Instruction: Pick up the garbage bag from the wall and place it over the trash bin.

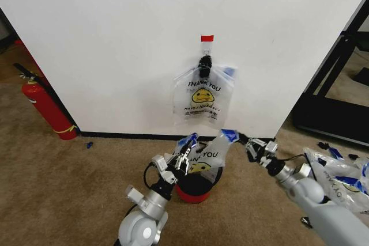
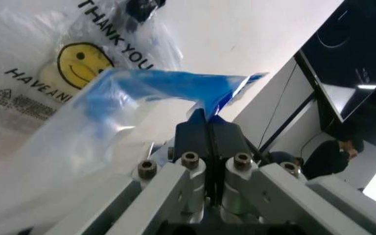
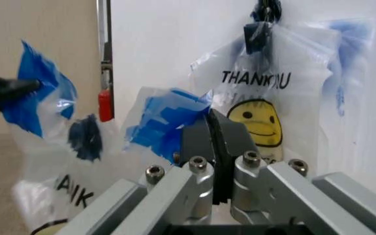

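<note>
Garbage bag: thin translucent plastic. Wall: smooth, matt.

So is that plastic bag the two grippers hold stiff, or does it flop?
Probably floppy: the garbage bag sags between the left gripper and right gripper over the trash bin. Likely very light, being see-through thin. Its crumpled handle suggests it creases easily.

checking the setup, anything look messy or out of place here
Yes: loose white plastic bags lie heaped on the carpet at the robot's right, beside the black rack. Otherwise another printed bag hangs neatly from the black clip on the wall.
</note>
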`<state>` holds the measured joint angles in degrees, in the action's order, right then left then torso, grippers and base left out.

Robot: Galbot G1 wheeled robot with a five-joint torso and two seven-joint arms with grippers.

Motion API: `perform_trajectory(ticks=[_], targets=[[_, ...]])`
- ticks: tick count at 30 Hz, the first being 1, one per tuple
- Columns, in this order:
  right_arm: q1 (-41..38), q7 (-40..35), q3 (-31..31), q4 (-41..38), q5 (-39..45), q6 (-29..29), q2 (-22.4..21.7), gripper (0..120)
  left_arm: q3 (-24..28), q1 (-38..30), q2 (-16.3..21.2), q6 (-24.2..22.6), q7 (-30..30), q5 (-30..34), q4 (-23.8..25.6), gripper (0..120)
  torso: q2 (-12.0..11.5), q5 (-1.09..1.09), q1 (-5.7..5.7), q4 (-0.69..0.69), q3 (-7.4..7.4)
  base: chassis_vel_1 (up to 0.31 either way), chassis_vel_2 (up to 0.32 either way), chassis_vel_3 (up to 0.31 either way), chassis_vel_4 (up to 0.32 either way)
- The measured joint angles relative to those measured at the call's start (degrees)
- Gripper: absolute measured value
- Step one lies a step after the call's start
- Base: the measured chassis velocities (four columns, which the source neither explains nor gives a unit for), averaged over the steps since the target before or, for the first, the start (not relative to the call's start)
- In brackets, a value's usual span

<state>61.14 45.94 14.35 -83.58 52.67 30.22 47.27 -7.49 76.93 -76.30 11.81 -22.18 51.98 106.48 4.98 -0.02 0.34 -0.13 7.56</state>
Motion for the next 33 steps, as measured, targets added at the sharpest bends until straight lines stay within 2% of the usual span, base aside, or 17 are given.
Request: perform_trajectory(ticks=[7,10,14,18,22,24,28,33], targets=[[0.28,1.79,-0.08,1.80,-1.65,0.71,0.99,0,-1.27,-1.31,-1.62,1.93,-2.13,1.07,-6.00,0,0.00,0.02,0.00,0.01,0.00,0.000,0.000,0.000,0.000],[1.07,1.01,-1.23,1.96,-3.14,1.70,1.44,0,-1.52,-1.19,-0.82,2.19,-1.97,0.93,-6.96,0,0.00,0.02,0.00,0.00,0.00,0.000,0.000,0.000,0.000],[2.87,-3.90,-3.75,1.03,-6.93,4.32,2.36,0,-1.30,-0.28,1.68,2.55,0.82,-0.05,-7.48,0,0.00,0.03,0.00,0.00,0.00,0.000,0.000,0.000,0.000],[3.51,-4.39,-4.22,-0.61,-8.62,5.24,2.38,0,-1.84,0.82,3.46,3.57,1.26,-0.12,-7.48,0,0.00,0.02,0.00,0.00,0.00,0.000,0.000,0.000,0.000],[3.56,1.67,-3.66,-1.72,-7.61,3.83,1.22,0,-3.65,1.75,5.20,5.17,-3.27,2.15,-8.70,0,0.00,0.00,0.00,0.01,0.00,0.000,0.000,0.000,0.000],[3.24,6.64,-3.17,-0.53,-7.27,2.42,0.62,0,-4.21,2.12,5.66,5.35,-7.33,2.61,-9.85,0,0.00,0.01,0.00,0.01,-0.01,0.000,0.000,0.000,0.000],[2.39,12.07,-2.73,2.91,-8.81,0.83,0.17,0,-4.26,2.23,5.85,5.54,-11.67,1.39,-12.26,0,0.00,0.02,-0.01,0.01,-0.01,0.000,0.000,0.000,0.000],[1.31,9.79,-2.38,6.63,-13.53,1.35,0.27,0,-3.39,0.59,5.44,7.25,-11.99,-4.14,-16.07,0,0.00,0.03,0.00,-0.01,-0.01,0.000,0.000,0.000,0.000]])
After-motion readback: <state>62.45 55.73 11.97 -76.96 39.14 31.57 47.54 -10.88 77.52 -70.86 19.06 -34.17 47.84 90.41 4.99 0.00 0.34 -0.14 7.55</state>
